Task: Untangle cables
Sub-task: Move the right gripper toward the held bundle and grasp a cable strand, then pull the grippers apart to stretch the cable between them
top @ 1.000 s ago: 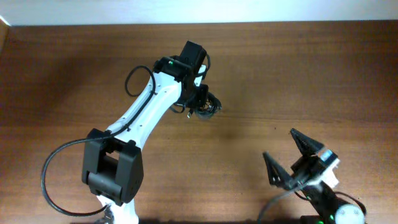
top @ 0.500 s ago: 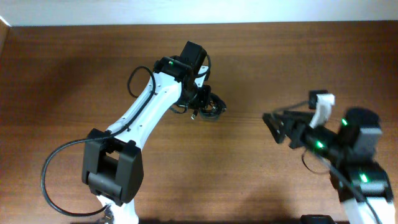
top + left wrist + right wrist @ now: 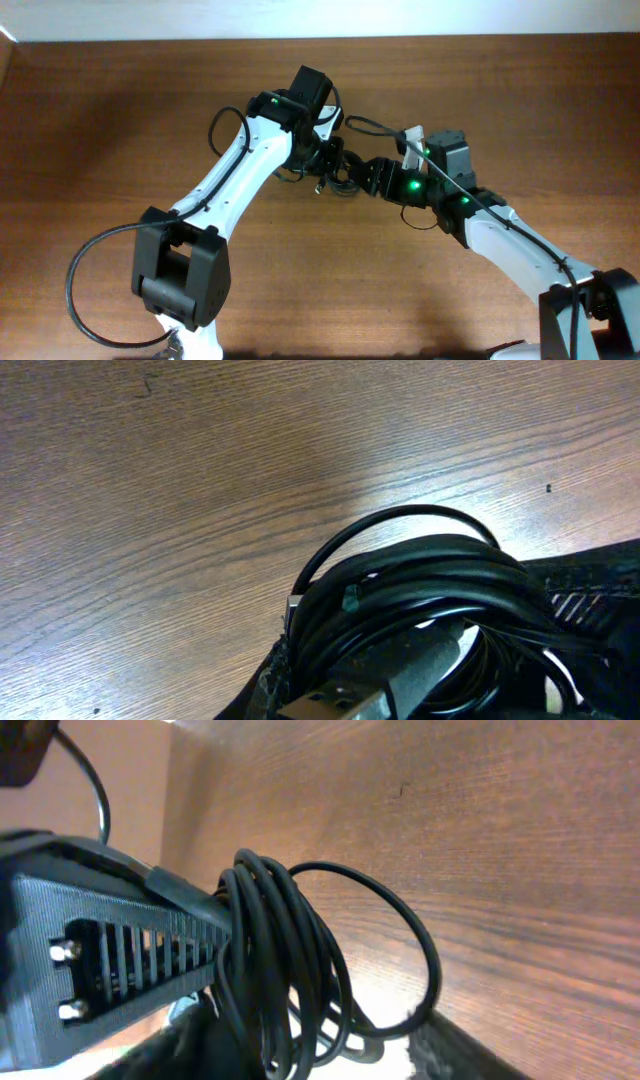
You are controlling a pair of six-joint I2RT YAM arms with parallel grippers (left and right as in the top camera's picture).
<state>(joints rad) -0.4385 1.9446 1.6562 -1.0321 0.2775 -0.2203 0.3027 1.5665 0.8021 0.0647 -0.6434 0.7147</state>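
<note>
- Only the overhead view shows both arms. The left gripper [image 3: 322, 160] and the right gripper [image 3: 362, 178] meet at the bundle of thin black flexible cables [image 3: 338, 172], near the middle of the dark brown wooden table [image 3: 500, 100].
- The left wrist view shows the coil close up. One loop arches clear of the packed cords, and a silver metal plug [image 3: 335, 705] pokes out at the bottom edge.
- Only the right wrist view shows the left pincer's ribbed black finger [image 3: 110, 960] from the side. The coil is bunched against its tip, so that pincer is narrow and clamped on the cables.
- The right pincer's own fingers [image 3: 200, 1050] are dark blurs at the bottom edge. They stand apart, with the lower loops hanging between them.
- Whether those fingers touch the cords cannot be made out.
- From overhead the two grippers half cover the bundle, and single cords cannot be told apart.
- In the left wrist view its own fingers are mostly cut off by the frame.
</note>
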